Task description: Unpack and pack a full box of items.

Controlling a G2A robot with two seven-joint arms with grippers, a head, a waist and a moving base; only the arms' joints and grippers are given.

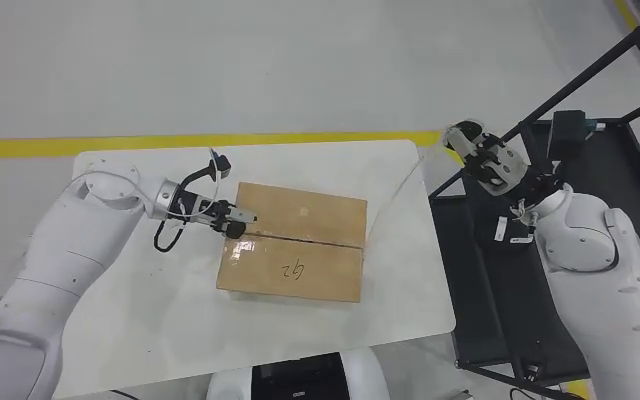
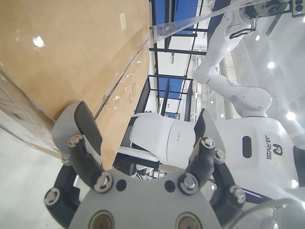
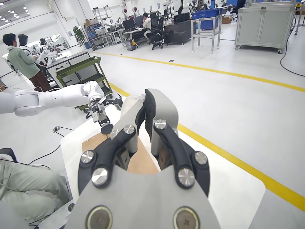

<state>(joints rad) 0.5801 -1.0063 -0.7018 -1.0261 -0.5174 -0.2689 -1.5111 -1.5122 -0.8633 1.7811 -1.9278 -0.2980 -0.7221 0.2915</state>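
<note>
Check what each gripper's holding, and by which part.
Right gripper is shut on the clear tape strip, pinching its free end; the other end is at the box. Left gripper is open, holding nothing.

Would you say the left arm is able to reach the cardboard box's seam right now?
Probably yes: the left claw hangs open at the left end of the box, beside the seam, nothing between them, and the right claw holds the tape strip clear.
</note>
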